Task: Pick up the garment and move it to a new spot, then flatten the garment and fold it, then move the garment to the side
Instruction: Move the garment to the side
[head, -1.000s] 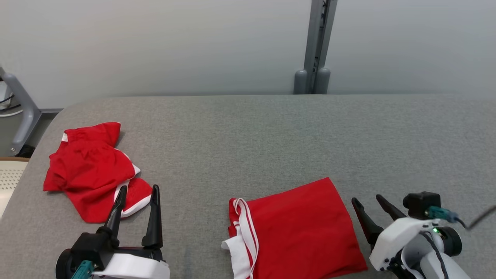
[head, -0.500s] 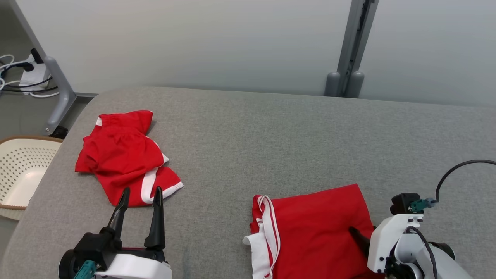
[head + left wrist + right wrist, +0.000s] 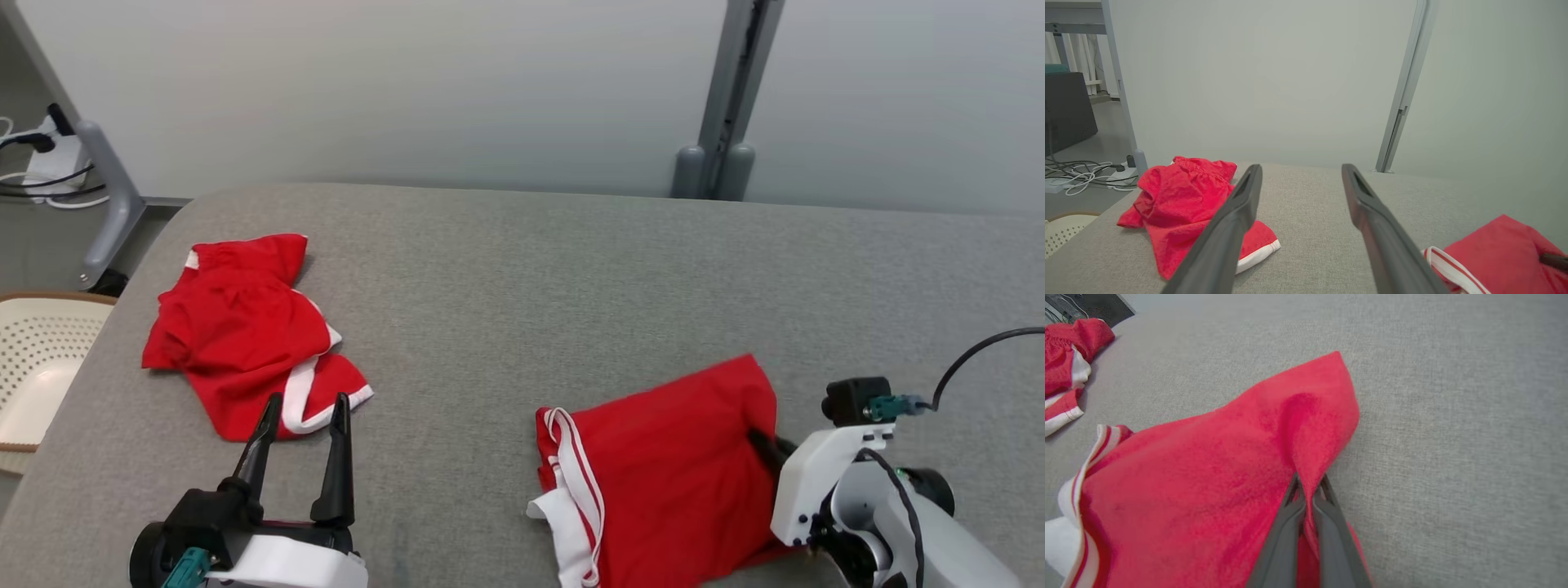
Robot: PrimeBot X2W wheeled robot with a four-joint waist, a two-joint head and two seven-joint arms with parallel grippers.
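The garment [image 3: 661, 465], red with white striped trim on its left end, lies folded on the grey table [image 3: 522, 278] at the front right. My right gripper [image 3: 755, 437] is shut on its right edge. In the right wrist view the two fingers [image 3: 1308, 484] pinch a raised ridge of the red cloth [image 3: 1208, 469]. My left gripper [image 3: 307, 402] stands open at the front left, fingers pointing away, nothing between them [image 3: 1301, 168]. The garment's corner [image 3: 1502, 249] shows at the left wrist view's lower right.
A second red garment [image 3: 237, 327] with white trim lies crumpled at the table's left, just beyond my left fingertips [image 3: 1175, 200]. A cream perforated basket [image 3: 33, 359] sits on the floor off the table's left edge. Cables and a grey post [image 3: 727, 98] stand behind.
The head camera has shifted. My right gripper came from beside the garment onto its right edge and shut on it, bunching the cloth. The left gripper stays open.
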